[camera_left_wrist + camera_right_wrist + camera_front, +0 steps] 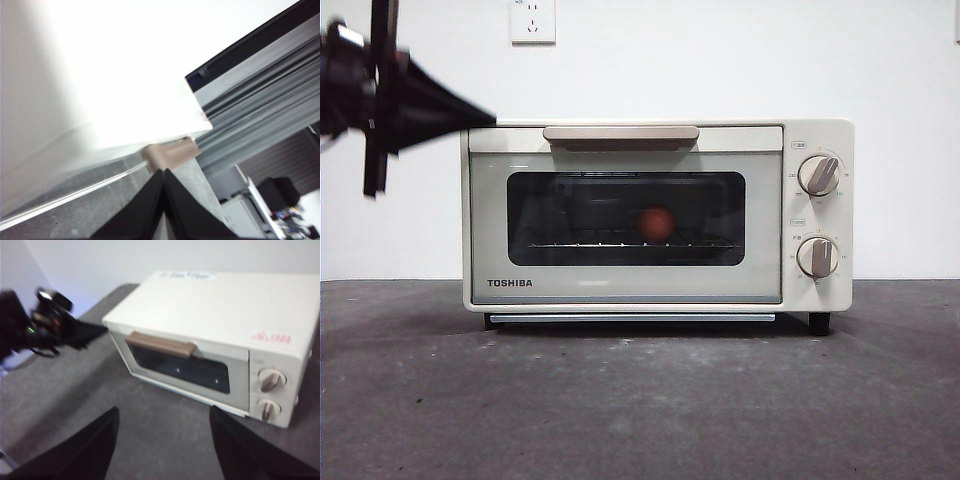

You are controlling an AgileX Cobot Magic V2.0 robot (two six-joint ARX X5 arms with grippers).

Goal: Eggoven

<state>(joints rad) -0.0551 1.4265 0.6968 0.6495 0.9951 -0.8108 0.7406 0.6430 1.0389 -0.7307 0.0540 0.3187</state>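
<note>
The cream TOSHIBA toaster oven stands on the dark table with its door shut. The orange-brown egg sits on the rack inside, seen through the dark glass. My left gripper is shut and empty, its tip at the oven's upper left corner; in the left wrist view its tip points at the end of the tan door handle. My right gripper is open and empty, held back above the table in front of the oven. The left arm also shows in the right wrist view.
Two knobs sit on the oven's right side. A white wall with a socket stands behind. The grey table spreads in front of the oven.
</note>
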